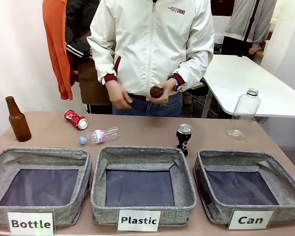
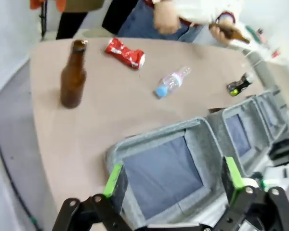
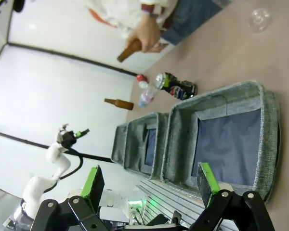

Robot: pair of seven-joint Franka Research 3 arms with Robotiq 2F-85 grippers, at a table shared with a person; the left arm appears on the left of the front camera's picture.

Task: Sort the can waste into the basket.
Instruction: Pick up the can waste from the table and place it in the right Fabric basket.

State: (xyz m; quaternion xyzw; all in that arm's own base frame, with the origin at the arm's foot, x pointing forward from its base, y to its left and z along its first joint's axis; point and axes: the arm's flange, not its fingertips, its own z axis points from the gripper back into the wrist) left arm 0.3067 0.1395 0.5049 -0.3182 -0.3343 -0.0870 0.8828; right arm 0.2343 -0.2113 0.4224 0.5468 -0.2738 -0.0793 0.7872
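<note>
The crushed red can (image 1: 75,119) lies at the far left of the table, and the dark Pepsi can (image 1: 183,138) stands upright just behind the gap between the middle and right baskets. The grey basket labelled "Can" (image 1: 231,156) is at the front right, with nothing in it. My left gripper (image 2: 173,180) hangs open short of the leftmost basket (image 2: 159,139), far from the red can (image 2: 125,53) and the Pepsi can (image 2: 239,84). My right gripper (image 3: 149,185) is open short of the near edge of the Can basket (image 3: 216,94), with the Pepsi can (image 3: 176,85) beyond it.
A person at the far side holds a brown bottle (image 1: 156,92). Another brown bottle (image 1: 17,120) stands far left, a small plastic bottle (image 1: 99,135) lies near the red can, and a clear bottle (image 1: 244,114) stands far right. The "Bottle" (image 1: 39,153) and "Plastic" (image 1: 137,151) baskets line the front.
</note>
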